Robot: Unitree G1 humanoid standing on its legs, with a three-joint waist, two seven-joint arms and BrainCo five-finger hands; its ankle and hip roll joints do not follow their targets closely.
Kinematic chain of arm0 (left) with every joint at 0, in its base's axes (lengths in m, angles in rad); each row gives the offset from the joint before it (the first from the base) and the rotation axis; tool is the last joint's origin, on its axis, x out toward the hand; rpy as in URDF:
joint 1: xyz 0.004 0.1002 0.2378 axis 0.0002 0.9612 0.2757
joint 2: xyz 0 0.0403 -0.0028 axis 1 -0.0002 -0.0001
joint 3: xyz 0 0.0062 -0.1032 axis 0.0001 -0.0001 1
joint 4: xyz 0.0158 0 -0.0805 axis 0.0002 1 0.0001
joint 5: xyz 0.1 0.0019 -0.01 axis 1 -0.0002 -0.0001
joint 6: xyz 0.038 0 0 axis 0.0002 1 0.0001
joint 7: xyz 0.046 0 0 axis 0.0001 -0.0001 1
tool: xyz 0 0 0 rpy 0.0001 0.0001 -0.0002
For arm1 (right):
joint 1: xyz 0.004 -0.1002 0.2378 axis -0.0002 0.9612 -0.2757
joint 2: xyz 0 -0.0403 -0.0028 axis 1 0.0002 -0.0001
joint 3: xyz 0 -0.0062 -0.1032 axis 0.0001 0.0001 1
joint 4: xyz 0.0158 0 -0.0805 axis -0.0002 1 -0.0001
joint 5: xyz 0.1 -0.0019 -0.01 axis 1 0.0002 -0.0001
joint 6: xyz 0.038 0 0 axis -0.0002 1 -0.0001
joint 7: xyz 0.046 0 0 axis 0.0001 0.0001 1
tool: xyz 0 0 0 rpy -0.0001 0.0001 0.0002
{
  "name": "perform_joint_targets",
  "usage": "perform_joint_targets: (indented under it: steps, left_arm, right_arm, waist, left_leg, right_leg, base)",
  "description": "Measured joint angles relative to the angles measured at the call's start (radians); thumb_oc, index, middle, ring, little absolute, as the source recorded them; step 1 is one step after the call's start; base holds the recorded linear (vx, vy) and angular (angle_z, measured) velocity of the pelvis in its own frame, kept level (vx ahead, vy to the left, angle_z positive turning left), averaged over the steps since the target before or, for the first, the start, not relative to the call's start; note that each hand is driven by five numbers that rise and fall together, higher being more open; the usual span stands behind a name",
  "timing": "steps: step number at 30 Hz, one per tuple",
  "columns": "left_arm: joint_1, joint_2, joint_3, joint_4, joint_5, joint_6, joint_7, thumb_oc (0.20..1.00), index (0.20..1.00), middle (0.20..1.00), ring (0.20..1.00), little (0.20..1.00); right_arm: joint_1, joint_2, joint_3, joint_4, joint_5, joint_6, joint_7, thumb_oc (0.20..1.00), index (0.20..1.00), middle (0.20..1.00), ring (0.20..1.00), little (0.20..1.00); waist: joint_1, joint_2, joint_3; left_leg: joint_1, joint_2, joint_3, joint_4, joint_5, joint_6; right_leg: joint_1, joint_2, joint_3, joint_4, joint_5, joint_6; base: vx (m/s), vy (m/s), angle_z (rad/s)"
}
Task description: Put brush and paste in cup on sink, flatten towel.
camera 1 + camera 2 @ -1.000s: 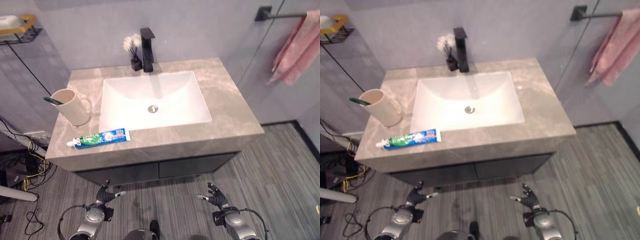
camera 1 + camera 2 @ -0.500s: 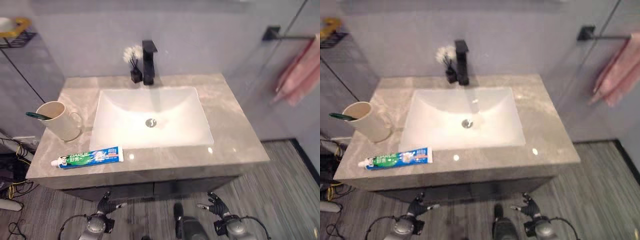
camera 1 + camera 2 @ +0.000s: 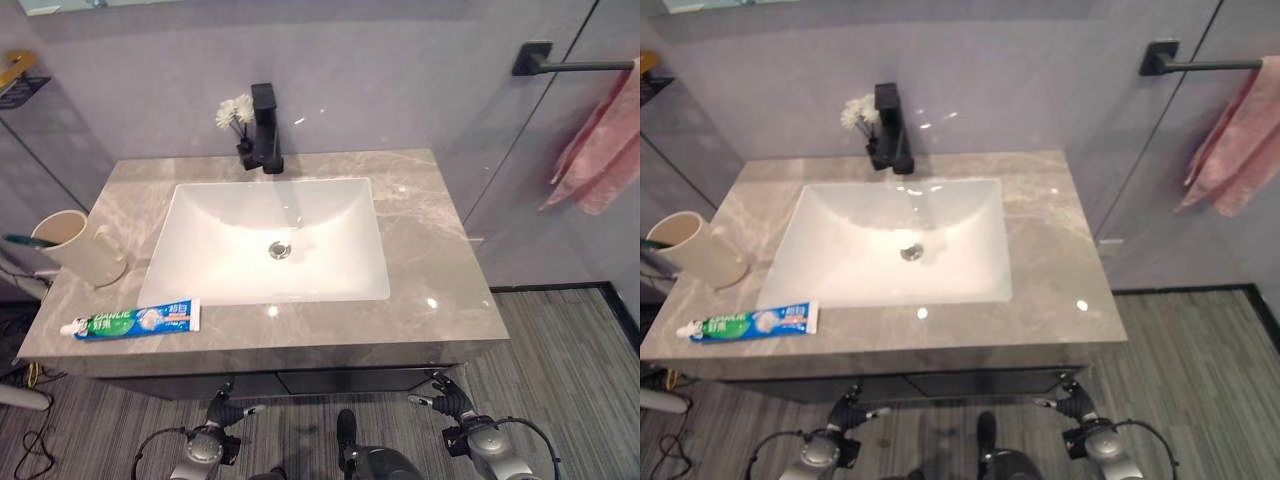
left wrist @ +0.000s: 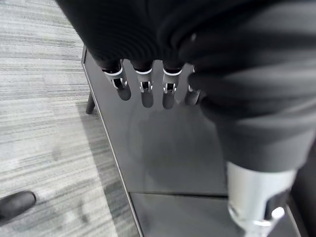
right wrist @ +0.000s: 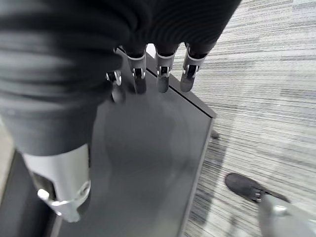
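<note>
Left of the basin (image 3: 270,240), the cup (image 3: 70,245) is holding the brush (image 3: 22,240), while the paste (image 3: 132,320) is lying flat at the counter's front edge, not yet in the cup. Compared with a second ago the whole scene is sitting further left: the camera has moved, not the things. Right of the basin, the towel (image 3: 600,150) is hanging bunched on its rail. Below the basin, the left hand (image 3: 225,412) and right hand (image 3: 450,400) are hanging low, fingers relaxed and empty.

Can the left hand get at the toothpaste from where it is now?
Probably yes. The toothpaste lies flat near the counter's front edge on the left with nothing on it. The left hand hangs open below the counter, so it must rise first.
</note>
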Motion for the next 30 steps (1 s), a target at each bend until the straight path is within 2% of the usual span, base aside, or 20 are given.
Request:
perform_joint_targets:
  steps: [3, 4, 5, 6, 7, 8, 9, 10, 12, 13, 14, 15, 16, 18, 20, 21, 22, 23, 26, 30]
  left_arm:
    - [-0.004, 0.002, 0.002, 0.0, 0.0, 0.0, 0.002, 1.0, 1.0, 1.0, 1.0, 1.0]
    - [-0.014, 0.002, -0.002, 0.0, 0.0, 0.0, 0.004, 1.0, 1.0, 1.0, 1.0, 1.0]
    - [-0.014, -0.002, -0.003, -0.001, 0.0, -0.001, 0.007, 1.0, 1.0, 1.0, 1.0, 1.0]
    - [-0.007, -0.004, -0.006, -0.001, 0.0, -0.001, 0.007, 1.0, 1.0, 1.0, 1.0, 1.0]
    - [0.001, -0.011, -0.007, -0.003, 0.002, -0.001, 0.008, 1.0, 1.0, 1.0, 1.0, 1.0]
    - [0.001, -0.004, -0.018, -0.022, 0.004, -0.005, 0.008, 1.0, 1.0, 1.0, 1.0, 1.0]
    - [-0.002, 0.019, -0.024, -0.026, 0.008, -0.01, 0.008, 1.0, 1.0, 1.0, 1.0, 1.0]
    - [0.007, 0.033, -0.02, -0.017, 0.008, -0.007, 0.011, 1.0, 1.0, 1.0, 1.0, 1.0]
    - [0.012, 0.043, -0.02, -0.025, 0.009, -0.006, 0.01, 1.0, 1.0, 1.0, 1.0, 1.0]
    - [0.01, 0.034, -0.014, -0.04, 0.01, -0.01, 0.011, 1.0, 1.0, 1.0, 1.0, 1.0]
    - [0.006, 0.032, -0.01, -0.046, 0.01, -0.015, 0.012, 1.0, 1.0, 1.0, 1.0, 1.0]
    - [0.008, 0.043, -0.01, -0.059, 0.012, -0.017, 0.011, 1.0, 1.0, 1.0, 1.0, 1.0]
    - [0.01, 0.059, -0.011, -0.062, 0.012, -0.019, 0.011, 1.0, 1.0, 1.0, 1.0, 1.0]
    - [0.008, 0.066, -0.006, -0.054, 0.017, -0.016, 0.012, 1.0, 1.0, 1.0, 1.0, 1.0]
    - [0.007, 0.079, -0.002, -0.054, 0.037, -0.016, 0.013, 1.0, 1.0, 1.0, 1.0, 1.0]
    - [0.0, 0.083, 0.008, -0.062, 0.041, -0.016, 0.013, 1.0, 1.0, 1.0, 1.0, 1.0]
    - [0.041, 0.083, 0.017, -0.139, 0.041, -0.019, 0.012, 1.0, 1.0, 1.0, 1.0, 1.0]
    - [0.083, 0.116, 0.011, -0.175, 0.042, -0.019, 0.01, 1.0, 1.0, 1.0, 1.0, 1.0]
    - [0.15, 0.135, 0.033, -0.211, 0.044, -0.017, -0.001, 1.0, 1.0, 1.0, 1.0, 1.0]
    - [0.254, 0.142, 0.041, -0.33, 0.05, -0.017, -0.036, 1.0, 1.0, 1.0, 1.0, 1.0]
  right_arm:
    - [-0.018, 0.003, -0.005, 0.009, 0.0, 0.001, -0.019, 1.0, 1.0, 1.0, 1.0, 1.0]
    - [-0.016, 0.006, -0.013, 0.011, 0.0, 0.001, -0.023, 1.0, 1.0, 1.0, 1.0, 1.0]
    - [-0.018, 0.004, -0.016, 0.011, 0.0, 0.001, -0.026, 1.0, 1.0, 1.0, 1.0, 1.0]
    - [-0.035, 0.007, -0.017, 0.011, 0.0, 0.001, -0.029, 1.0, 1.0, 1.0, 1.0, 1.0]
    - [-0.043, -0.002, -0.018, 0.013, 0.0, -0.002, -0.028, 1.0, 1.0, 1.0, 1.0, 1.0]
    - [-0.042, -0.007, -0.034, 0.015, 0.0, -0.002, -0.028, 1.0, 1.0, 1.0, 1.0, 1.0]
    - [-0.037, 0.009, -0.051, 0.015, 0.0, 0.002, -0.028, 1.0, 1.0, 1.0, 1.0, 1.0]
    - [-0.03, 0.028, -0.054, 0.01, 0.001, 0.006, -0.027, 1.0, 1.0, 1.0, 1.0, 1.0]
    - [-0.027, 0.029, -0.057, -0.002, 0.001, -0.001, -0.027, 1.0, 1.0, 1.0, 1.0, 1.0]
    - [-0.021, 0.018, -0.056, 0.004, 0.0, 0.001, -0.027, 1.0, 1.0, 1.0, 1.0, 1.0]
    - [-0.017, 0.02, -0.051, 0.011, 0.0, 0.005, -0.022, 1.0, 1.0, 1.0, 1.0, 1.0]
    - [-0.003, 0.026, -0.039, 0.005, -0.004, 0.009, -0.02, 1.0, 1.0, 1.0, 1.0, 1.0]
    - [0.009, 0.035, -0.032, -0.002, -0.015, 0.009, -0.02, 1.0, 1.0, 1.0, 1.0, 1.0]
    - [-0.016, 0.039, -0.02, 0.0, -0.029, 0.013, -0.021, 1.0, 1.0, 1.0, 1.0, 1.0]
    - [-0.049, 0.05, -0.002, -0.001, -0.03, 0.013, -0.021, 1.0, 1.0, 1.0, 1.0, 1.0]
    - [-0.059, 0.059, 0.02, -0.002, -0.03, 0.013, -0.02, 1.0, 1.0, 1.0, 1.0, 1.0]
    - [-0.051, 0.056, 0.036, -0.009, -0.031, 0.015, -0.017, 1.0, 1.0, 1.0, 1.0, 1.0]
    - [-0.048, 0.058, 0.052, -0.03, -0.036, 0.013, -0.015, 1.0, 1.0, 1.0, 1.0, 1.0]
    - [-0.055, 0.045, 0.054, -0.031, -0.071, 0.014, -0.01, 1.0, 1.0, 1.0, 1.0, 1.0]
    - [-0.034, 0.004, 0.037, -0.051, -0.074, 0.013, 0.003, 1.0, 1.0, 1.0, 1.0, 1.0]
  waist:
    - [0.006, -0.023, 0.011]
    - [0.0, -0.043, 0.019]
    - [-0.001, -0.044, 0.019]
    - [0.0, -0.02, 0.017]
    - [0.007, 0.023, 0.009]
    - [-0.001, 0.063, 0.004]
    - [0.0, 0.037, 0.013]
    - [0.015, 0.019, 0.009]
    - [0.01, 0.01, -0.001]
    - [0.008, 0.029, -0.002]
    - [0.009, 0.04, -0.002]
    - [0.008, 0.02, -0.014]
    - [0.013, -0.017, -0.027]
    - [0.009, -0.018, -0.017]
    - [0.013, -0.027, -0.012]
    - [0.016, -0.011, 0.004]
    - [0.055, 0.023, 0.006]
    - [0.08, 0.006, 0.001]
    - [0.074, -0.023, -0.003]
    - [0.07, 0.007, -0.021]
  left_leg:
    - [-0.027, 0.008, -0.031, 0.032, 0.018, -0.017]
    - [-0.027, 0.049, -0.019, -0.001, 0.048, -0.066]
    - [-0.023, 0.071, -0.014, -0.03, 0.063, -0.088]
    - [-0.003, 0.062, -0.014, -0.093, 0.072, -0.09]
    - [-0.005, 0.081, -0.023, -0.123, 0.057, -0.069]
    - [-0.003, 0.09, -0.031, -0.121, 0.047, -0.064]
    - [0.018, 0.062, -0.044, -0.123, 0.094, -0.084]
    - [0.032, 0.036, -0.019, -0.091, 0.093, -0.067]
    - [0.026, -0.007, 0.005, -0.075, 0.08, -0.036]
    - [0.002, -0.019, 0.041, -0.069, 0.077, -0.013]
    - [-0.017, -0.02, 0.046, -0.058, 0.073, -0.003]
    - [-0.019, -0.051, 0.049, -0.055, 0.077, 0.017]
    - [-0.031, -0.085, 0.057, -0.053, 0.086, 0.014]
    - [-0.049, -0.105, 0.083, -0.053, 0.092, 0.023]
    - [-0.062, -0.115, 0.113, -0.047, 0.093, 0.032]
    - [-0.074, -0.102, 0.121, -0.054, 0.104, 0.057]
    - [-0.063, -0.06, 0.137, -0.087, 0.125, 0.062]
    - [-0.054, -0.057, 0.146, -0.105, 0.14, 0.05]
    - [-0.033, -0.073, 0.13, -0.12, 0.157, 0.025]
    - [-0.009, -0.029, 0.124, -0.177, 0.195, -0.014]
  right_leg:
    - [0.027, -0.014, 0.016, -0.055, 0.015, -0.013]
    - [0.058, -0.033, 0.027, -0.118, 0.031, 0.012]
    - [0.066, -0.039, 0.031, -0.144, 0.034, 0.021]
    - [0.072, -0.048, 0.032, -0.192, -0.012, 0.095]
    - [0.063, -0.027, 0.017, -0.17, -0.042, 0.104]
    - [0.03, -0.007, 0.026, -0.075, -0.024, 0.096]
    - [0.031, -0.023, 0.051, -0.07, 0.061, 0.064]
    - [0.025, -0.04, 0.087, -0.06, 0.044, 0.071]
    - [0.025, -0.08, 0.092, -0.077, 0.051, 0.081]
    - [0.016, -0.115, 0.09, -0.084, 0.07, 0.107]
    - [-0.002, -0.122, 0.081, -0.013, 0.064, 0.109]
    - [0.006, -0.15, 0.084, 0.005, 0.069, 0.114]
    - [0.015, -0.179, 0.105, -0.032, 0.058, 0.138]
    - [0.018, -0.197, 0.112, -0.111, 0.144, 0.166]
    - [0.018, -0.21, 0.118, -0.17, 0.215, 0.17]
    - [0.015, -0.204, 0.088, -0.151, 0.187, 0.179]
    - [0.028, -0.182, -0.024, -0.026, 0.084, 0.177]
    - [0.125, -0.195, -0.068, -0.081, 0.064, 0.191]
    - [0.248, -0.196, -0.054, -0.253, 0.07, 0.185]
    - [0.249, -0.144, -0.058, -0.261, 0.06, 0.158]
  base:
    - [0.04, 0.183, 0.29]
    - [0.05, 0.232, 0.2]
    - [0.08, 0.379, -0.18]
    - [0.09, 0.443, -0.55]
    - [0.07, 0.358, -0.69]
    - [0.03, 0.275, -0.36]
    - [0.01, 0.225, -0.69]
    - [0.0, 0.304, -0.65]
    - [-0.03, 0.209, -0.57]
    - [-0.09, 0.255, -0.39]
    - [-0.12, 0.301, -0.26]
    - [-0.1, 0.202, -0.07]
    - [-0.1, 0.137, -0.11]
    - [-0.12, 0.102, -0.31]
    - [-0.09, 0.08, -0.34]
    - [-0.05, 0.043, -0.33]
    - [-0.02, -0.035, -0.45]
    - [0.03, -0.094, -0.34]
    - [0.06, -0.09, 0.1]
    - [0.03, -0.07, 0.0]
